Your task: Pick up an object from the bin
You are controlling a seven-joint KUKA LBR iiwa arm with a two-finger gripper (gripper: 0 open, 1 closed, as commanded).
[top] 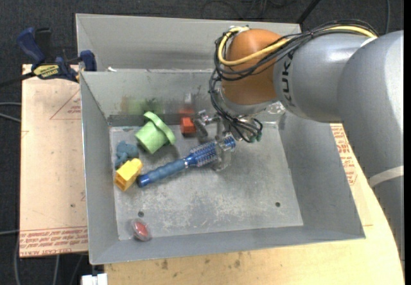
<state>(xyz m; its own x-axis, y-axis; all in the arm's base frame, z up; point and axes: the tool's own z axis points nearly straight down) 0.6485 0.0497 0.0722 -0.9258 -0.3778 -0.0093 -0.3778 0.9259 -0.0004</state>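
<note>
Presently, gripper: down low over the bin floor, directly on top of the bristle end of a blue brush.
Grip state: unreadable from this angle; whether it is spread or closed is hidden by the wrist and cables.
Blue brush: lies flat, bristle head under the gripper, and the handle runs away from it to the left and slightly toward the near wall.
Wrist: orange cover sits straight above the gripper, with yellow and black cables looped around it.
Lettering: "KUKA" in black runs vertically on the silver arm, just right of the orange cover; the last letter is partly hidden.
Orange-red block: just left of the gripper, toward the far wall, apart from the brush.
Green cup: further left, tipped on its side.
Blue-grey lump: beyond the cup, near the left wall.
Yellow block: touching the handle's far tip.
Small red thing: well apart from the gripper, in the near-left corner.
Bin: grey metal; bare floor to the gripper's near side.
</note>
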